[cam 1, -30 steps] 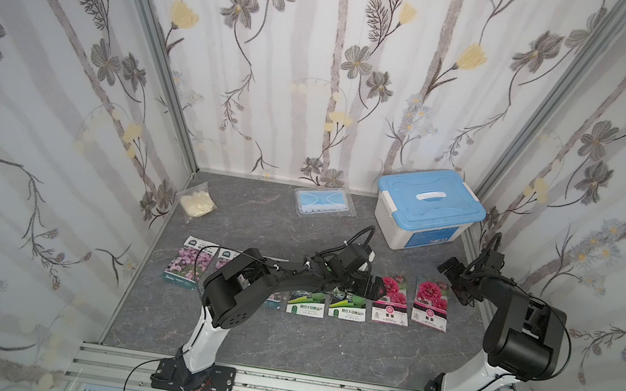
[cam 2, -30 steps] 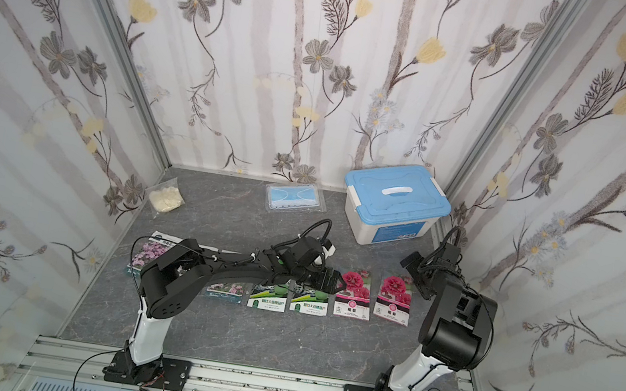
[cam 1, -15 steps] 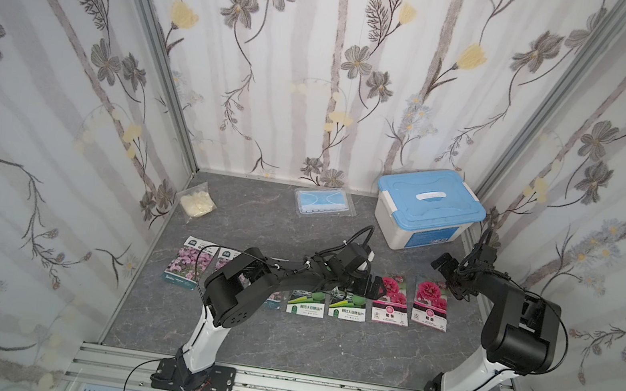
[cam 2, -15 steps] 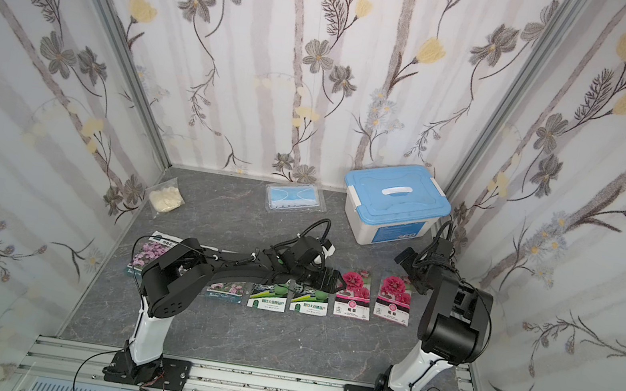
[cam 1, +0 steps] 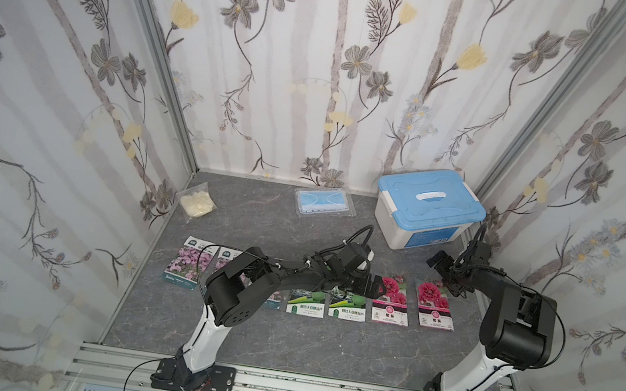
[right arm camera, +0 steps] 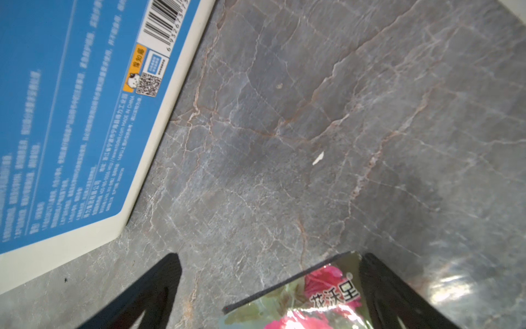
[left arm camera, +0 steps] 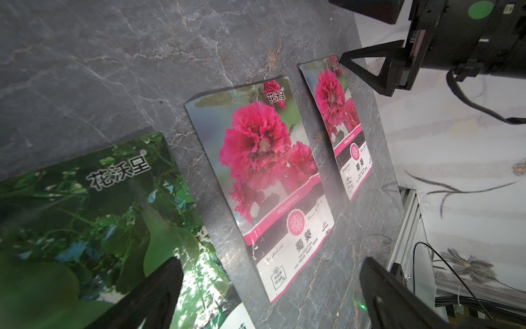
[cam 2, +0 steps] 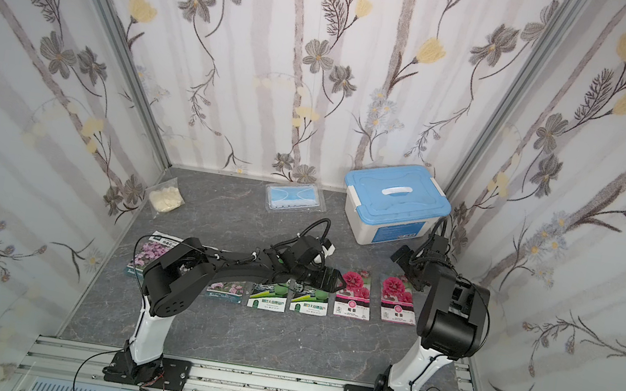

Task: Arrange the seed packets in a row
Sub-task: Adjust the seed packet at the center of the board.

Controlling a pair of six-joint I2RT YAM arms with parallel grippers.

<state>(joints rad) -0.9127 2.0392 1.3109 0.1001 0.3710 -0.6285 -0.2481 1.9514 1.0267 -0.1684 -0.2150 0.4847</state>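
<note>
The seed packets [cam 1: 391, 301] are laid face up in a row across the lower middle of both top views, on the grey marbled table [cam 1: 281, 339]. From the left of the frame, purple-flower packets [cam 1: 190, 262] are seen first, partly covered by the left arm. Next come two green gourd packets [cam 1: 305, 302] side by side, then two red-bloom packets [cam 2: 353, 295] with a strip of table between them.

The left gripper [cam 1: 371, 287] is held low where the right-hand gourd packet meets the nearer red-bloom packet. In the left wrist view its fingers [left arm camera: 153, 293] are spread wide and nothing is gripped.

The right gripper [cam 1: 446, 276] is placed at the upper edge of the rightmost red-bloom packet, at the right of the frame. Its jaws are also set wide apart. In the right wrist view only a corner of that packet is framed between them, and it is not clamped.

A blue-lidded box [cam 1: 429, 205] is seen behind, at the upper right of the table. A bagged blue face mask [cam 1: 325, 203] and a small bag of cream-coloured stuff [cam 1: 197, 202] are set along the back.
</note>
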